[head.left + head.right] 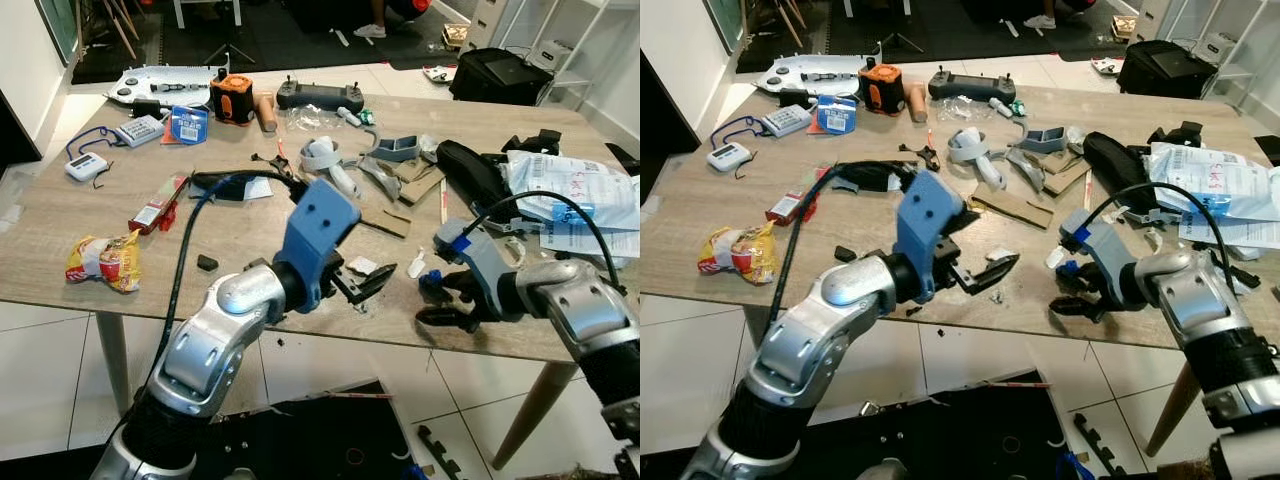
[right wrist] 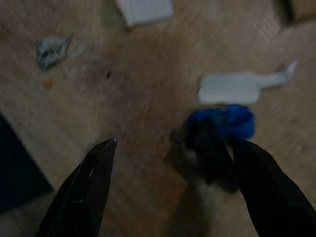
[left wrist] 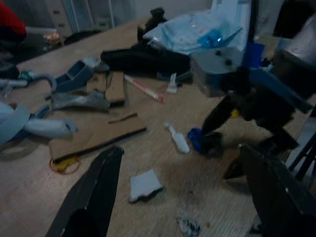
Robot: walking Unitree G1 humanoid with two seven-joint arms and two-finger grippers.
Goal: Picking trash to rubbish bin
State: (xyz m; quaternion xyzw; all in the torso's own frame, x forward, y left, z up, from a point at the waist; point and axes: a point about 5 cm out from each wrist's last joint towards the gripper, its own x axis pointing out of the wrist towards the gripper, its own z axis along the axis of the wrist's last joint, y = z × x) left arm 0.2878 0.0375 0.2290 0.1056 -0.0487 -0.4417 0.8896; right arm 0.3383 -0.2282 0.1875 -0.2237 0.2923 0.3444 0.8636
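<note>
Both grippers work at the counter's (image 1: 60,250) near edge, where small litter lies. The right gripper (image 1: 446,302), jaws spread, straddles a blue scrap (image 2: 222,123) to pinch it. The left gripper (image 1: 362,285), jaws spread too, hovers over a white scrap (image 3: 144,184).

No legible writing anywhere; red scrawl on the plastic bag (image 1: 572,190) and snack packet (image 1: 104,260) print too small to read.

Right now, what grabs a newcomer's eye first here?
The two silver arms reaching over the cluttered wooden table: the left gripper open near its front edge by a white paper scrap, the right gripper open around a small blue and black object. A yellow snack wrapper lies far left.
</note>
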